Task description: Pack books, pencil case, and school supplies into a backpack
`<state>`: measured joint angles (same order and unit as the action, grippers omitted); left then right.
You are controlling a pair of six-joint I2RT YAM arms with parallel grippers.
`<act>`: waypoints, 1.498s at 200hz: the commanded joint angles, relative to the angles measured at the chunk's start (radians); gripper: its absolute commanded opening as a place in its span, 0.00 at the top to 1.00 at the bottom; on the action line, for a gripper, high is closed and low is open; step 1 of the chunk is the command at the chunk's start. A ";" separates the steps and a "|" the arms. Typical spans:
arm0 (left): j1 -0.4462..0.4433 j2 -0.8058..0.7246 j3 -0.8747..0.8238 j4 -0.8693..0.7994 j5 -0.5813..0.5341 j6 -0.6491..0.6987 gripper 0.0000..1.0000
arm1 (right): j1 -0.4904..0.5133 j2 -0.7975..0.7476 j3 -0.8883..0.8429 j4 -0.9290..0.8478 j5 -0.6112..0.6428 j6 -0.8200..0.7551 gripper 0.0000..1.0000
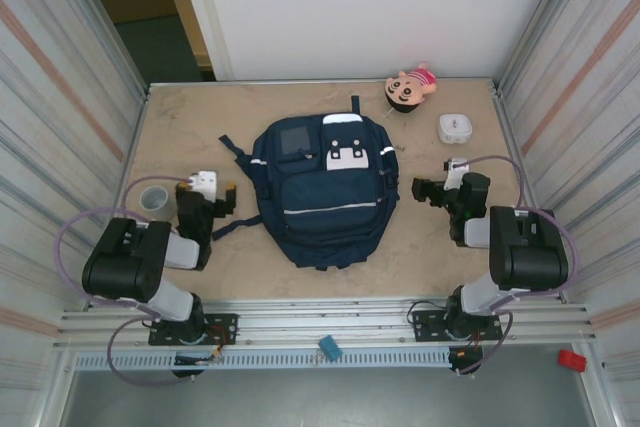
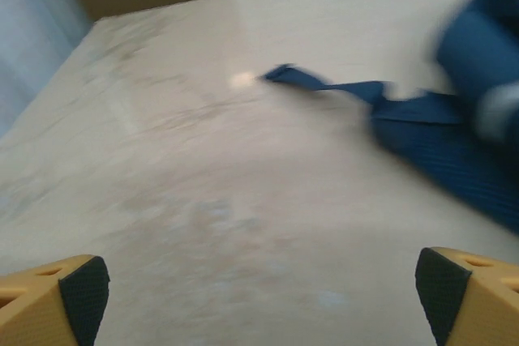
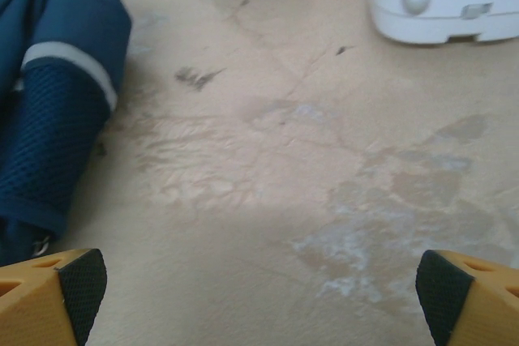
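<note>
Plainly, the navy backpack [image 1: 322, 192] lies flat at the middle of the bench [image 1: 180, 127], zipped pockets up, top toward the far edge. Whatever is printed on the white patches of its top pocket is too small to read. The left gripper [image 2: 259, 297] hangs released over bare bench by the left edge, jaws wide, a backpack strap [image 2: 324, 85] ahead of it. The right gripper [image 3: 259, 297] is likewise spread and empty, between the backpack's side and the right edge. A white box [image 1: 455, 128] and a doll [image 1: 410, 89] sit near the far right corner; a grey cup lies near the left edge.
</note>
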<state>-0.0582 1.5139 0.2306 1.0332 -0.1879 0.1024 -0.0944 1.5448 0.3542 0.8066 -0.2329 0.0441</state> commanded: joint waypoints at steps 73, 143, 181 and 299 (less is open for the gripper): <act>0.023 -0.002 0.161 -0.206 0.076 -0.070 0.01 | 0.004 -0.004 0.031 0.038 0.000 0.009 0.01; 0.023 -0.004 0.163 -0.213 0.078 -0.070 0.01 | 0.003 -0.003 0.032 0.037 0.000 0.010 0.01; 0.023 -0.004 0.164 -0.215 0.079 -0.068 0.01 | 0.003 -0.003 0.033 0.037 0.001 0.009 0.01; 0.023 -0.006 0.163 -0.213 0.077 -0.069 0.01 | 0.002 -0.002 0.033 0.037 0.001 0.010 0.01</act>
<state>-0.0292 1.5181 0.3904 0.8104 -0.1219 0.0471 -0.0959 1.5448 0.3668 0.8230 -0.2333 0.0441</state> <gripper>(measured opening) 0.986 0.987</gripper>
